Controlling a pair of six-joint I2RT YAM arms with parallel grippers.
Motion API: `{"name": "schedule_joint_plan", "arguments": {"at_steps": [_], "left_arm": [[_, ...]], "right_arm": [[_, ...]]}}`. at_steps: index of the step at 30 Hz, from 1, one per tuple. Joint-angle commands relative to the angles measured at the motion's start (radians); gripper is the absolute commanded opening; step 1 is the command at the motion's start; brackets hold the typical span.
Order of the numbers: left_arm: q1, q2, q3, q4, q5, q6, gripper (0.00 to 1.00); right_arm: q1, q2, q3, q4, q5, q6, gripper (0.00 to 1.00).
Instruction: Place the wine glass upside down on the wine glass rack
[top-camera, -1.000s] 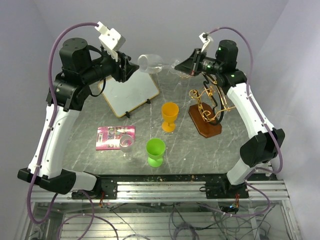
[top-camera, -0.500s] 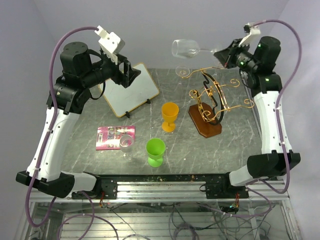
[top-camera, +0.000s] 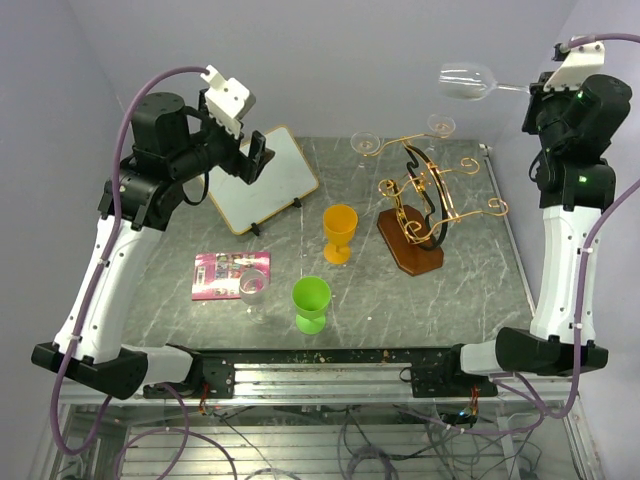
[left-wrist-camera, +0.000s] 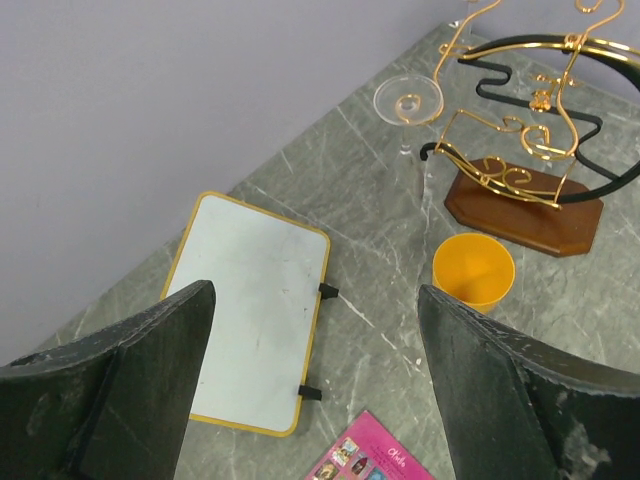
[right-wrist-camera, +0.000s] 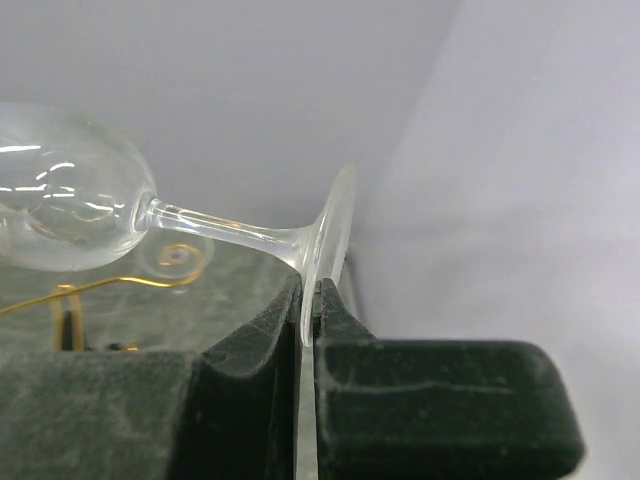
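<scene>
My right gripper (top-camera: 537, 90) is raised high at the far right and is shut on the foot of a clear wine glass (top-camera: 468, 82), which lies on its side with the bowl pointing left. In the right wrist view the fingers (right-wrist-camera: 262, 335) pinch the foot's rim, and the stem and bowl (right-wrist-camera: 60, 200) stretch left. The wine glass rack (top-camera: 425, 200), gold wire around a black arch on a reddish-brown base, stands below and to the left of the glass; it also shows in the left wrist view (left-wrist-camera: 525, 120). My left gripper (top-camera: 258, 155) is open and empty above the white board (top-camera: 262, 182).
An orange cup (top-camera: 340, 230), a green cup (top-camera: 311, 302), a second clear glass (top-camera: 253, 290) and a pink card (top-camera: 230, 274) are on the marble table. Two glasses hang on the rack's far arms (top-camera: 366, 144). The grey wall is close behind my right gripper.
My right arm has lifted the glass up and carried it right, from the middle back to high above the rack's right side. My left gripper, open, has shifted only slightly.
</scene>
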Motion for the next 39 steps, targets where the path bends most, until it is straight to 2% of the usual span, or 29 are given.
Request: {"name": "schedule_joint_plan", "arguments": {"at_steps": [1, 9, 17, 24, 33, 39], "left_arm": [[0.004, -0.014, -0.013, -0.020, 0.001, 0.029, 0.92], [0.004, -0.023, -0.029, -0.027, 0.011, 0.042, 0.90], [0.004, -0.023, -0.034, -0.028, 0.011, 0.046, 0.89], [0.005, -0.019, -0.033, -0.028, 0.012, 0.047, 0.89], [0.005, -0.022, -0.043, -0.032, 0.020, 0.054, 0.89], [0.005, -0.024, -0.044, -0.031, 0.022, 0.058, 0.89]], "right_arm": [[-0.010, -0.024, 0.025, 0.029, 0.228, -0.157, 0.00], [-0.010, 0.008, -0.024, 0.123, 0.506, -0.376, 0.00], [-0.007, 0.044, -0.141, 0.273, 0.630, -0.628, 0.00], [0.001, 0.049, -0.271, 0.397, 0.643, -0.803, 0.00], [0.049, 0.070, -0.385, 0.437, 0.581, -0.973, 0.00], [0.074, 0.094, -0.388, 0.404, 0.487, -1.030, 0.00]]}}
